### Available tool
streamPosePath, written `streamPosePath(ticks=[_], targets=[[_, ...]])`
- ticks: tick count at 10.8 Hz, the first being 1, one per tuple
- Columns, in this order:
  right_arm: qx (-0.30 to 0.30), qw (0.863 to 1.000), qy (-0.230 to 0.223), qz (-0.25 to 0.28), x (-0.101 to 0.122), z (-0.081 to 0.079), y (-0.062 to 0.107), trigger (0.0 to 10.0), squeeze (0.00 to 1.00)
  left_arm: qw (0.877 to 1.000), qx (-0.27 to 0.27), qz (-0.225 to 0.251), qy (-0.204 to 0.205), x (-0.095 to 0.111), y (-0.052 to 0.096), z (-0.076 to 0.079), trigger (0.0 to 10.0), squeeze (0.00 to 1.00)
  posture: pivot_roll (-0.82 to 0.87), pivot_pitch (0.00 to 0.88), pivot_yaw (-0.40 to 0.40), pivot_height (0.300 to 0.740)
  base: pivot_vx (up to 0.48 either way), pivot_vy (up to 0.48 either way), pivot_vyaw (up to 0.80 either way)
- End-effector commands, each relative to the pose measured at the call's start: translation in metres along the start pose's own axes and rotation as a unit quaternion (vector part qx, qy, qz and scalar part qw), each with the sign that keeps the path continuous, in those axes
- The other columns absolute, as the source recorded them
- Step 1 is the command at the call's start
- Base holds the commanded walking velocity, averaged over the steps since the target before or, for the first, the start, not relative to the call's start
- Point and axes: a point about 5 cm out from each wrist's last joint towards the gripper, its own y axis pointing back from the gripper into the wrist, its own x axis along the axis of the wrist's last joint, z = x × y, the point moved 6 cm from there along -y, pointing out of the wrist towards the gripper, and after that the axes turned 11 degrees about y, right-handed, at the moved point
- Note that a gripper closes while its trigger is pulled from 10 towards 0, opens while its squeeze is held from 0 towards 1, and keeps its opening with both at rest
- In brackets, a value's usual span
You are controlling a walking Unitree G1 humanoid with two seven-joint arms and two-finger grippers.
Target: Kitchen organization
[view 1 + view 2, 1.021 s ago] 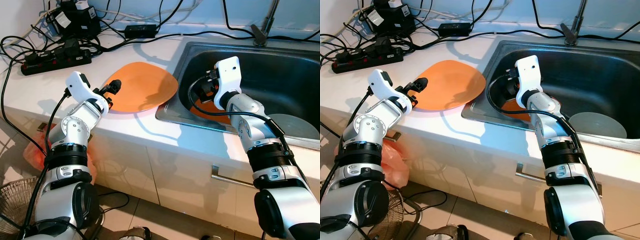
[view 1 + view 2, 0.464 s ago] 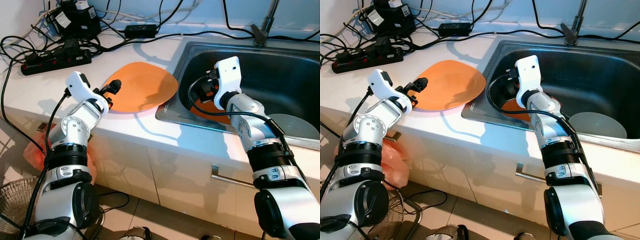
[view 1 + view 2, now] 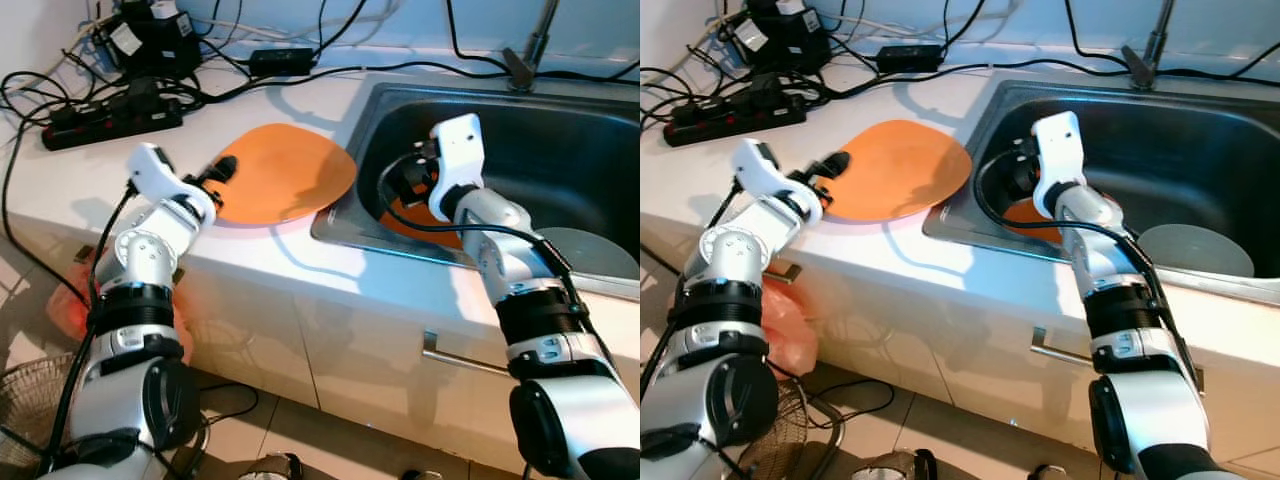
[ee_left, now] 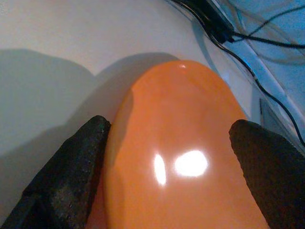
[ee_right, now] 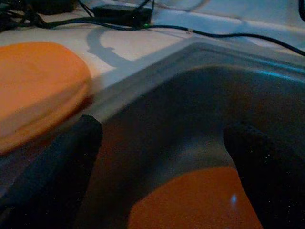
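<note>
- White kitchen counter (image 3: 90,190) with a steel sink (image 3: 560,160) set into it, cables along the back
- left gripper (image 4: 174,162) spread open at the near edge of the orange plate (image 3: 285,180) on the counter, not yet clamping it
- right gripper (image 5: 162,157) open inside the sink above a second orange plate (image 5: 200,202)
- Neither plate is lifted; organizing looks barely begun
- No readable writing

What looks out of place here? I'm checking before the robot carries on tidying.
The orange plate on the counter juts over the sink rim, and a power strip with tangled cables lies at the left of the counter.
</note>
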Motion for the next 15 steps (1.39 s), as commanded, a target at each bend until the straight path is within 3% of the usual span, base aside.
streamPosePath(ticks=[1, 4, 7, 8, 10, 13, 14, 15], targets=[[-0.001, 1.000, -0.008, 0.004, 0.001, 0.002, 0.002, 10.0, 0.00, 0.999, 0.035, -0.003, 0.008, -0.004, 0.000, -0.017, 10.0, 0.00, 0.08, 0.093, 0.116, 0.740, 0.000, 0.000, 0.00], [-0.002, 1.000, -0.010, 0.002, 0.000, 0.002, 0.003, 10.0, 0.00, 0.999, 0.033, 0.001, 0.007, -0.002, 0.000, -0.015, 10.0, 0.00, 0.08, 0.093, 0.118, 0.740, 0.000, 0.000, 0.00], [-0.001, 1.000, -0.014, 0.001, 0.000, 0.003, 0.003, 10.0, 0.00, 0.998, 0.046, 0.039, -0.023, 0.009, 0.005, -0.018, 10.0, 0.00, 0.08, 0.093, 0.117, 0.740, 0.000, 0.000, 0.00], [-0.001, 1.000, -0.014, 0.001, -0.001, 0.004, 0.004, 10.0, 0.00, 0.995, 0.046, 0.078, -0.044, 0.018, 0.012, -0.020, 10.0, 0.00, 0.08, 0.094, 0.112, 0.740, 0.000, 0.000, 0.00], [0.001, 1.000, -0.013, -0.002, -0.003, 0.003, 0.005, 10.0, 0.00, 0.989, 0.038, 0.110, -0.092, 0.024, 0.020, -0.018, 10.0, 0.00, 0.08, 0.093, 0.103, 0.740, 0.000, 0.000, 0.00], [0.004, 1.000, -0.012, -0.001, -0.002, 0.004, 0.006, 10.0, 0.00, 0.964, 0.000, 0.180, -0.196, 0.027, 0.039, 0.004, 10.0, 0.00, 0.07, 0.088, 0.099, 0.740, 0.000, 0.000, 0.00], [0.005, 1.000, -0.013, 0.002, -0.002, 0.002, 0.007, 10.0, 0.00, 0.949, -0.020, 0.195, -0.247, 0.026, 0.043, 0.014, 10.0, 0.00, 0.07, 0.086, 0.098, 0.740, 0.000, 0.000, 0.00], [0.004, 1.000, -0.026, 0.015, 0.000, -0.001, 0.009, 10.0, 0.00, 0.931, -0.062, 0.189, -0.305, 0.007, 0.048, 0.030, 10.0, 0.00, 0.07, 0.084, 0.096, 0.740, 0.000, 0.000, 0.00]])
